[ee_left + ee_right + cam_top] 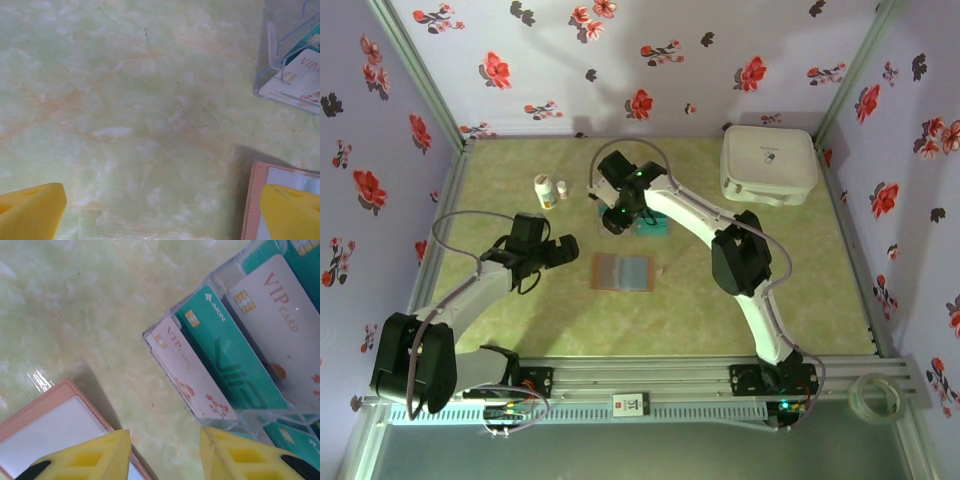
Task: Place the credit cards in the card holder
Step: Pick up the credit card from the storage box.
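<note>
The credit cards [227,367] stand in a clear plastic rack [280,75]. They are teal ones and white ones printed "VIP CARD" [192,375]. In the top view the cards [653,226] sit just behind the card holder [623,272], a flat reddish-brown wallet with a clear window lying mid-table. My right gripper [165,452] hovers over the bare table between the card holder [55,427] and the rack. It is open, with nothing between its yellow fingers [250,457]. My left gripper [160,215] is wide open over bare table, with the card holder's edge [251,200] beside its right finger.
Two small white bottles [545,190] stand at the back left of the table. A large white rounded case [768,165] sits at the back right. Floral walls close in the table on three sides. A roll of clear tape [880,393] lies on the front rail.
</note>
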